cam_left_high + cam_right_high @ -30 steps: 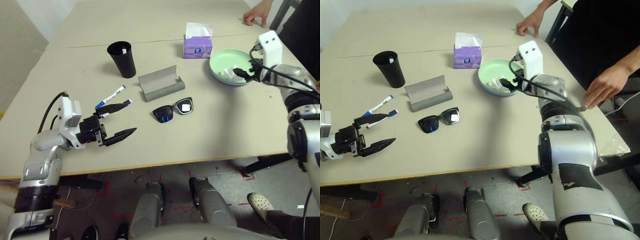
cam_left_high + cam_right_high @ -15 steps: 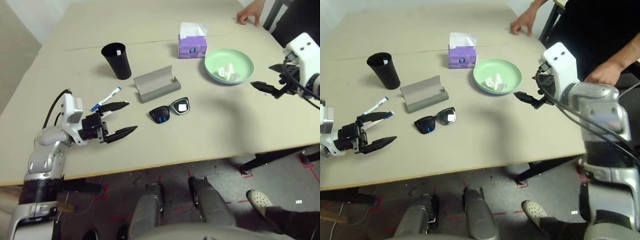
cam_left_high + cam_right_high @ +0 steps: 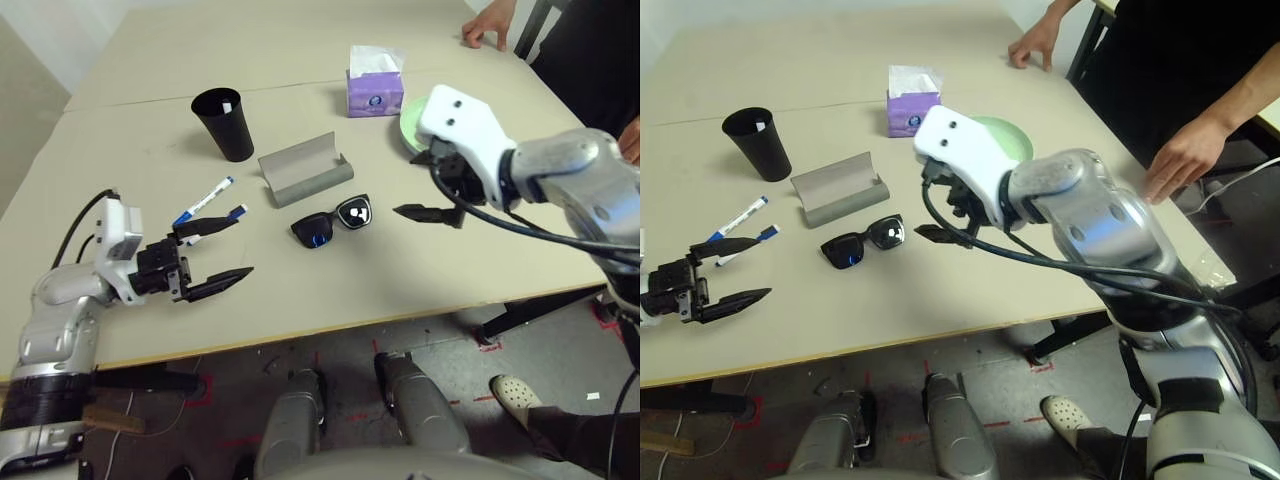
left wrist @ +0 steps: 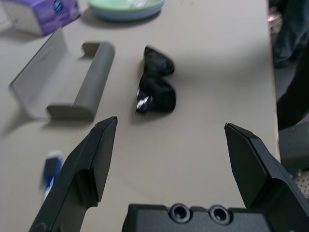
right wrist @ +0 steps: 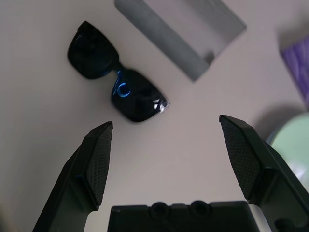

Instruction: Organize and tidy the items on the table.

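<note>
My right fingers (image 5: 166, 164) spread wide, empty, above the black sunglasses (image 3: 331, 220) mid-tabletop (image 3: 300, 290). My left fingers (image 3: 212, 255) spread wide, empty, near the tabletop's near edge, beside two markers (image 3: 205, 202). Grey glasses case (image 3: 304, 169) lies open just behind the sunglasses; black cup (image 3: 224, 124) stands beyond; green plate (image 3: 1002, 133) sits toward the far edge.

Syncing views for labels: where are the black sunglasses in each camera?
Left eye: black sunglasses centre, near side of the grey glasses case.
Right eye: left of centre.
Left wrist: upper middle.
Right wrist: upper left.
Shared landmark: the case, beside them in every view.
</note>
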Robot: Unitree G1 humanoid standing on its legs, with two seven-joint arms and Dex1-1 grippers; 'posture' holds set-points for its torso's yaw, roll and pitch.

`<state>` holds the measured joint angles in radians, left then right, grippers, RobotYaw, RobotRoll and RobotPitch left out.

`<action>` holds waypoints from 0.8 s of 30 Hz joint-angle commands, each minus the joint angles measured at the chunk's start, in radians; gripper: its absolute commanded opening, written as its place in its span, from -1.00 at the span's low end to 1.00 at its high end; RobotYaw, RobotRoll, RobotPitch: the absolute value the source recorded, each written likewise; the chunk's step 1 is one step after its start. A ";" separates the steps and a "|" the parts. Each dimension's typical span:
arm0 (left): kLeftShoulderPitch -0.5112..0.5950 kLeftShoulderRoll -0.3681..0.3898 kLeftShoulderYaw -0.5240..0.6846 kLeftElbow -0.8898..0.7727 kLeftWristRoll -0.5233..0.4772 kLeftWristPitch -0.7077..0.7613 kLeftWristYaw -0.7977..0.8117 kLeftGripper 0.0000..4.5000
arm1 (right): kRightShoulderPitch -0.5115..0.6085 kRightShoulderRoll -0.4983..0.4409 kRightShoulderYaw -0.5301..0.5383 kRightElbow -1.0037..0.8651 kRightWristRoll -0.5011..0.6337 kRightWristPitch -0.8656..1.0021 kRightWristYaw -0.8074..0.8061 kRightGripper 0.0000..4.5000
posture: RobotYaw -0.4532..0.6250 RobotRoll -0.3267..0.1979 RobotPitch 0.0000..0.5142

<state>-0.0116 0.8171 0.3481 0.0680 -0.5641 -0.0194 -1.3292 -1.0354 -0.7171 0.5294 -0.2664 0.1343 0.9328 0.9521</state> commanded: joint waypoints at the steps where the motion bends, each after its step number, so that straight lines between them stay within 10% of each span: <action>1: 0.045 0.010 0.042 -0.038 -0.013 0.011 0.013 1.00 | -0.062 0.031 0.101 0.058 -0.058 -0.103 0.089 0.99 | -0.29 0.25 -0.32; 24: 0.085 -0.007 0.053 -0.099 -0.016 0.021 0.083 1.00 | -0.189 0.406 0.291 0.615 -0.349 -0.488 0.202 0.99 | -0.23 0.25 -0.26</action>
<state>0.0571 0.8133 0.3939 -0.0124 -0.5803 -0.0064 -1.2513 -1.2361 -0.3240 0.8070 0.3156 -0.1895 0.4912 1.1585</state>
